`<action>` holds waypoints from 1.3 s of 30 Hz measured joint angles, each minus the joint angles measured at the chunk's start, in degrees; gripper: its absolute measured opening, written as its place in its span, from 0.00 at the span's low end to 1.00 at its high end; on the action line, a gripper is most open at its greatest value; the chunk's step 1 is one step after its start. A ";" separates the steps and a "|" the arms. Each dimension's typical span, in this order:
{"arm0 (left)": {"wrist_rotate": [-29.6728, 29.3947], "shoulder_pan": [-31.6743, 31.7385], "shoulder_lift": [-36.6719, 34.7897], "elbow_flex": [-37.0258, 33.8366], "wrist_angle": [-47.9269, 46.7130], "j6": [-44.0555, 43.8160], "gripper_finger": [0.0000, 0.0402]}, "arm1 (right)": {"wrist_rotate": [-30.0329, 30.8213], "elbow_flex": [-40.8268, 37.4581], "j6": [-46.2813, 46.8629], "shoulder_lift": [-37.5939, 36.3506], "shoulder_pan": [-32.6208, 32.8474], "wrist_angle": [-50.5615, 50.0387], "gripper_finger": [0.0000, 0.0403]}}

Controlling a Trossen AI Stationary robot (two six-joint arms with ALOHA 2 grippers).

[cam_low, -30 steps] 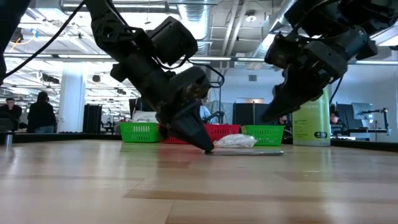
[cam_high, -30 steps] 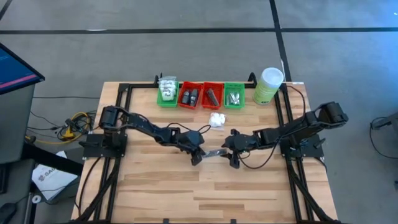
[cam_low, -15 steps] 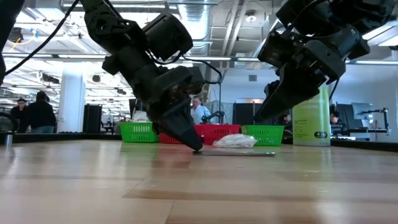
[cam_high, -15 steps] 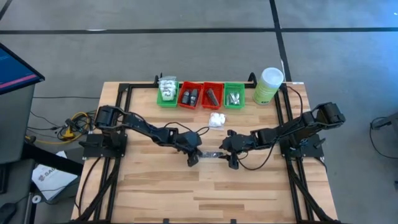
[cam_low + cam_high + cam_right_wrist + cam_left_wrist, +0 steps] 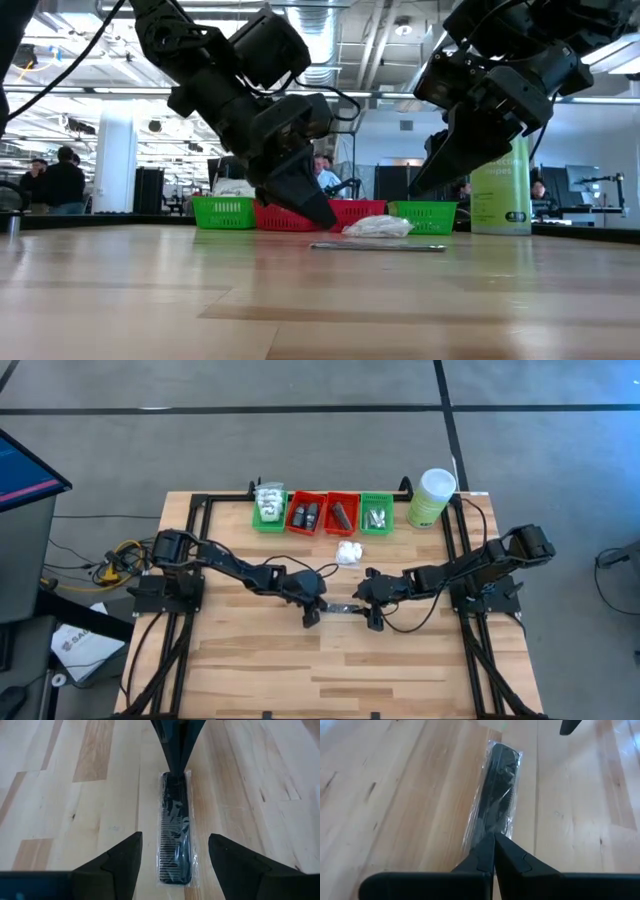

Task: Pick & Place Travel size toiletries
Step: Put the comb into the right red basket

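Observation:
One of the travel size toiletries, a black comb in a clear wrapper (image 5: 175, 827), lies flat on the wooden table (image 5: 250, 660) between my two grippers. My left gripper (image 5: 326, 222) is shut and hangs a little above the comb's left end (image 5: 492, 820), clear of it. My right gripper (image 5: 175, 857) is open above the comb's right end, one finger on either side, touching nothing. A white soft packet (image 5: 348, 552) lies on the table behind the comb.
Along the far edge stand a green tray (image 5: 269, 510) with white packets, two red trays (image 5: 306, 514) (image 5: 342, 514) with dark pieces, and a green tray (image 5: 376, 514) with silvery tubes. A pale green canister (image 5: 432, 498) stands at the far right. People show in the room beyond.
My left gripper, shut with its tip down at the comb's left end, went a little toward the table's left edge. The comb slid and turned with it. The gripper then rose clear, and the comb stayed flat on the table.

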 joint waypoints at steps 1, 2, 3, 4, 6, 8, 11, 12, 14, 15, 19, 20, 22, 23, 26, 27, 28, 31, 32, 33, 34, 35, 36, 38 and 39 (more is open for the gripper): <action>0.00 0.25 0.00 0.00 0.05 0.00 0.00 | 0.00 0.00 0.00 0.00 0.00 0.00 0.55; 0.02 0.49 0.01 0.02 0.16 -0.04 0.00 | 0.00 0.00 0.00 0.00 0.00 0.00 0.55; 0.02 0.74 0.16 0.02 0.28 -0.07 0.00 | 0.00 0.00 0.00 0.00 0.00 0.00 0.55; 0.00 0.97 0.26 0.02 0.28 -0.17 0.00 | 0.00 0.00 0.00 0.00 0.00 0.00 0.55; -0.24 1.50 0.37 -0.01 0.02 -0.26 0.00 | -0.01 0.00 0.02 0.00 -0.23 0.00 0.54; -0.24 1.93 0.37 0.02 0.37 -0.22 0.00 | -0.02 0.00 0.01 0.00 -0.39 0.00 0.54; 0.13 2.46 0.37 0.02 0.11 -0.24 0.00 | -0.02 0.00 0.02 0.00 -0.44 0.00 0.55; 0.17 2.50 0.37 0.02 0.17 -0.24 0.00 | -0.02 0.00 0.02 0.00 -0.46 0.00 0.55; 0.24 2.40 0.37 0.02 0.13 -0.24 0.00 | -0.03 0.00 0.02 0.00 -0.69 0.00 0.54; 0.31 2.21 0.37 0.02 0.14 -0.24 0.00 | -0.04 0.00 0.02 0.00 -0.70 0.00 0.54; 0.70 1.36 0.39 0.02 0.02 -0.57 0.00 | -0.04 0.00 0.02 0.00 -0.72 0.00 0.55; 0.68 1.36 0.57 0.02 0.13 -0.70 0.00 | -0.04 0.00 0.02 0.00 -0.72 0.00 0.55; 0.69 1.47 0.81 0.02 -0.53 -0.83 0.00 | -0.04 0.00 0.02 0.00 -0.72 0.02 0.54; 0.67 1.63 0.81 0.02 -0.68 -0.85 0.00 | -0.04 0.00 0.02 0.00 -0.72 0.02 0.54; 0.62 2.48 0.81 0.02 -0.65 -0.87 0.00 | -0.04 0.00 0.04 0.00 -0.74 0.04 0.55; 0.59 2.63 0.81 0.02 -0.77 -0.87 0.00 | -0.04 0.00 0.04 0.00 -0.74 0.04 0.55; 0.57 2.69 0.81 0.02 -0.78 -0.87 0.00 | -0.04 0.00 0.04 0.00 -0.74 0.04 0.55; 0.50 2.58 0.81 0.02 -1.52 -0.87 0.00 | -0.04 0.00 0.04 0.00 -0.74 0.07 0.54; 0.52 2.44 0.81 0.02 -1.52 -0.87 0.00 | -0.04 0.00 0.04 0.00 -0.74 0.04 0.54; 0.52 2.27 0.81 0.02 -1.47 -0.87 0.00 | -0.04 0.00 0.04 0.00 -0.74 0.04 0.55; 0.52 2.14 0.81 0.02 -1.49 -0.87 0.00 | -0.04 0.00 0.04 0.00 -0.74 0.04 0.55; 0.52 2.10 0.81 0.02 -1.51 -0.87 0.00 | -0.04 0.00 0.04 0.00 -0.74 0.04 0.55; 0.52 2.10 0.81 0.02 -1.50 -0.87 0.00 | -0.04 0.00 0.04 0.00 -0.74 0.04 0.55; 0.52 2.10 0.81 0.02 -1.55 -0.87 0.00 | -0.04 0.00 0.04 0.00 -0.74 0.04 0.54; 0.52 2.10 0.81 0.02 -1.59 -0.87 0.00 | -0.04 0.00 0.04 0.00 -0.74 0.04 0.54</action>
